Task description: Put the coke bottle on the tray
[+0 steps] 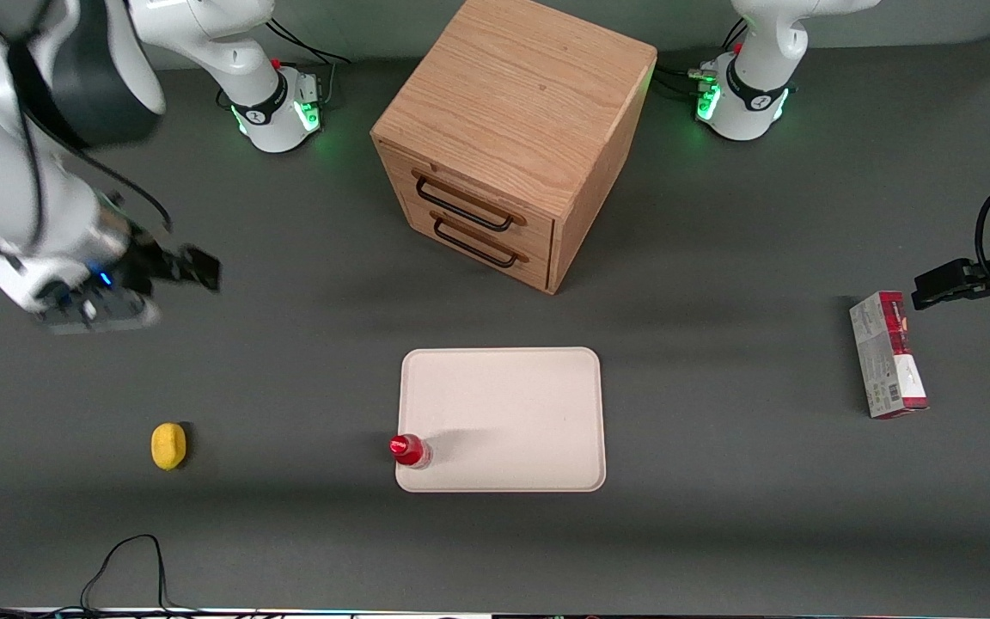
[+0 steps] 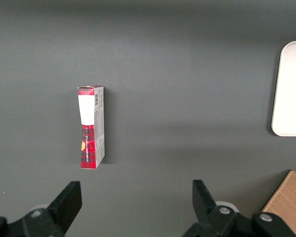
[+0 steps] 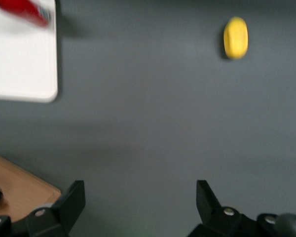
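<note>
The coke bottle (image 1: 410, 450) stands upright on the tray (image 1: 512, 404), just inside the corner of the tray that is nearest the front camera and toward the working arm's end of the table (image 1: 718, 533). The hand (image 1: 190, 266) is well apart from the bottle, raised above the bare table toward the working arm's end and farther from the front camera than the bottle; it holds nothing, and the wrist view shows its two fingers (image 3: 69, 205) spread wide with only grey table surface between them. A yellow lemon (image 1: 168, 446) lies on the table, roughly as near the front camera as the bottle but farther toward the working arm's end. A wooden drawer cabinet (image 1: 508, 137) stands farther from the front camera than the tray. A red-and-white carton (image 1: 888, 354) lies toward the parked arm's end.
</note>
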Available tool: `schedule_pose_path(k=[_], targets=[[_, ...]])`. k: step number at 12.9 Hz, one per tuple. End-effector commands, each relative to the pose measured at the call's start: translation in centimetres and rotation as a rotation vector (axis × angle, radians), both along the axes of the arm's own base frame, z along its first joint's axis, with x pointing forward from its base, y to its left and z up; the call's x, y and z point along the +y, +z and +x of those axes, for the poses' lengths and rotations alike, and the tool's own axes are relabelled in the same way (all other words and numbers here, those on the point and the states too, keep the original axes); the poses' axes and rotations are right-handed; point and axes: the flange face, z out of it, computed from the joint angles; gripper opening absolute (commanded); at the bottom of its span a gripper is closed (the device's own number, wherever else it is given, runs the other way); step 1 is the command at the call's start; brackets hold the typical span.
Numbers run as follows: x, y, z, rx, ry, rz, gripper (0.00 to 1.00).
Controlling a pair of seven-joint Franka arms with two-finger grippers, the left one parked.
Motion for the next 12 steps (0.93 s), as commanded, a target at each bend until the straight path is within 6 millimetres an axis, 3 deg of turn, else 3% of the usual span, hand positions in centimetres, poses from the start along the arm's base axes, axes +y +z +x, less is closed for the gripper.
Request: schedule_pose_path(k=[1, 4, 9, 12], targets=[[-0.6, 0.2, -4.4, 0.0, 0.041, 0.04, 1.0], [-1.8, 1.7, -4.1, 0.01, 0.014, 0.036, 1.0], [-0.6, 3.9, -1.3, -0.004, 0.015, 0.056, 1.0], [-0.9, 4.4, -1.3, 0.039, 0.07, 0.071, 1.0]])
